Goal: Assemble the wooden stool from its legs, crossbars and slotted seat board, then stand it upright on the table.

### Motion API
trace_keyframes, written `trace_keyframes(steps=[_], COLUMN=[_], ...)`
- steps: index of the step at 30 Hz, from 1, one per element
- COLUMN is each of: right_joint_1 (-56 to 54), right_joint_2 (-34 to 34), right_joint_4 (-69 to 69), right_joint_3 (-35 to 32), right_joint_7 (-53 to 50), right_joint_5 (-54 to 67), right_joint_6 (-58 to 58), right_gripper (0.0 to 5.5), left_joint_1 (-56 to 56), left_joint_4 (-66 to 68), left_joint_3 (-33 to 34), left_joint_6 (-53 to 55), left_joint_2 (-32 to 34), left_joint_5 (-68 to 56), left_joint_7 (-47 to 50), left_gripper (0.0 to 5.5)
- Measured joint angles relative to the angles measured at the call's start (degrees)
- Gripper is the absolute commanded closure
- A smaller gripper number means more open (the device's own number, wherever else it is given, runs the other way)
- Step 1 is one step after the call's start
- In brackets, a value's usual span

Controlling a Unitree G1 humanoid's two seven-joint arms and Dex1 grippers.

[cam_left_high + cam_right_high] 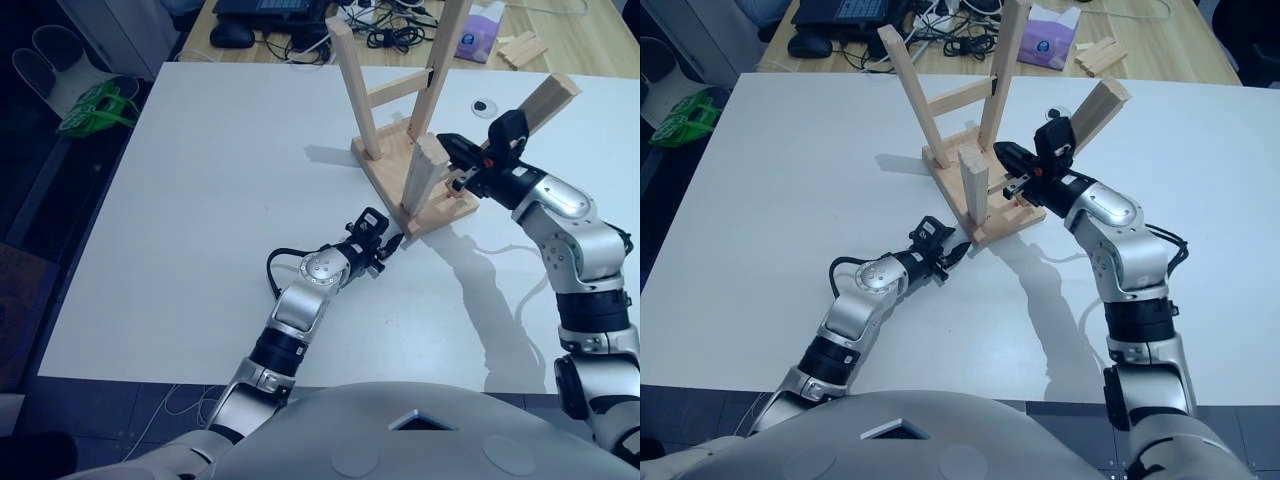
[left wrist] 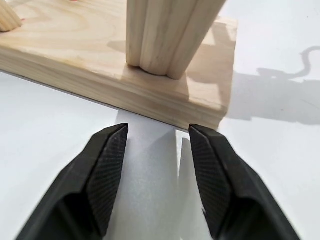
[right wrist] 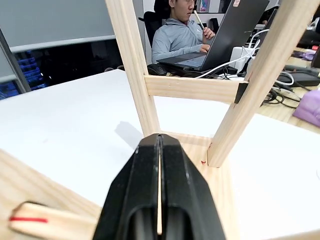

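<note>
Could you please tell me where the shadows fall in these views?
Left eye view: a long shadow runs from the stool across the table toward the robot. Left wrist view: the seat board shades the table just ahead of the left gripper.

My left claw (image 2: 157,132) is matt black plastic, and its finger pads (image 2: 107,172) carry a fine cross-hatched grip texture. The seat board (image 2: 100,75) is pale bare wood with no varnish, its grain plain on face and edge. The leg (image 2: 165,30) set in it is the same raw wood, smooth, with long straight grain. My right claw (image 3: 159,140) is smooth black plastic with a slight sheen. The crossbar (image 3: 192,87) is light planed wood. The table (image 1: 220,200) is white, smooth and matt.
</note>
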Motion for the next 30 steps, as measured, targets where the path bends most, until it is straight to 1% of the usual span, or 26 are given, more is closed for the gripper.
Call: trace_keyframes(steps=[3, 5, 7, 9, 10, 12, 14, 16, 17, 19, 20, 21, 23, 25, 26, 28, 29, 30], right_joint_1=[-0.19, 0.75, 0.94, -0.95, -4.98, -10.06, -16.63, -24.32, -26.09, -32.06, -33.87, -34.21, -33.5, -30.62, -28.54, -23.32, -19.27, -16.12], right_joint_2=[2.57, 4.6, 7.32, 8.8, 8.93, 8.08, 6.75, 6.39, 5.93, 4.04, 3.69, 2.67, 2.4, 2.3, 2.28, 1.97, 1.06, 0.51], right_joint_4=[1.06, 0.46, -1.38, -6.38, -10.8, -14.73, -15.89, -15.96, -15.46, -13.19, -12.05, -10.49, -8.17, -5.17, -3.82, -1.76, -1.17, -0.46], right_joint_3=[-0.85, -3.2, -8.17, -13.83, -18.57, -22.87, -26.06, -27.72, -28.13, -29.48, -29.83, -30.81, -32.09, -33.32, -33.89, -35.15, -36.35, -37.49], right_joint_7=[-0.83, -1.61, -3.42, -5.49, -8.3, -12.47, -17.94, -22.28, -23.17, -25.92, -27.03, -28.27, -29.63, -30.92, -31.33, -33.21, -35.36, -37.09], right_joint_5=[-1.0, -0.43, 3.15, 7.88, 10.82, 12.79, 13.23, 13.11, 12.61, 11.03, 9.76, 8.05, 5.61, 2.35, 0.56, -5.34, -9.34, -12.12], right_joint_6=[-2.31, -4.15, -5.43, -7.33, -8.09, -8.43, -8.06, -8.33, -8.76, -10.2, -11.02, -12.41, -14.29, -16.8, -17.7, -20.93, -22.28, -23.13], right_gripper=[5.49, 5.49, 5.49, 5.49, 5.49, 5.49, 5.49, 5.49, 5.49, 5.49, 5.49, 5.49, 5.49, 5.49, 5.49, 5.49, 5.49, 5.49], left_joint_1=[0.06, 0.03, -0.55, -1.38, -2.47, -4.52, -8.75, -14.21, -16.41, -25.21, -25.4, -25.49, -25.52, -25.46, -25.32, -23.7, -19.56, -14.21], left_joint_4=[-0.14, -0.13, -0.04, 0.79, 2.33, 5.48, 11.52, 18.33, 21.98, 35.02, 38.26, 41.08, 42.85, 38.7, 32.94, 16.85, 8.12, 3.25], left_joint_3=[0.02, -0.13, -0.53, -1.42, -2.41, -3.7, -5.15, -6.89, -7.27, -8.12, -8.58, -7.62, -5.92, -4.97, -5.14, -5.38, -4.68, -2.74], left_joint_6=[0.21, 0.28, 0.23, 0.06, -0.49, -2.03, -3.7, -5.42, -6.82, -10.7, -14.78, -19.02, -22.49, -21.76, -20.75, -16.41, -12.76, -9.83], left_joint_2=[0.1, 0.08, -0.08, -0.23, -0.62, -1.52, -4.3, -6.25, -7.33, -12.69, -12.72, -12.71, -12.7, -12.69, -12.6, -11.61, -8.67, -4.97], left_joint_5=[0.0, 0.01, 0.05, 0.2, 0.9, 1.74, 2.99, 3.6, 3.86, 5.19, 4.63, 3.94, 2.72, 1.16, 0.6, -0.38, -0.64, -0.91], left_joint_7=[-0.15, -0.63, -0.66, -0.75, -0.86, -0.85, -0.5, -0.56, -0.69, -0.35, 0.04, 0.51, 1.08, 0.37, -0.6, -2.54, -2.79, -2.85], left_gripper=[3.25, 3.25, 3.25, 3.25, 3.25, 3.25, 3.25, 3.25, 3.25, 3.25, 3.25, 3.25, 3.25, 3.25, 3.25, 3.25, 3.25, 3.25])
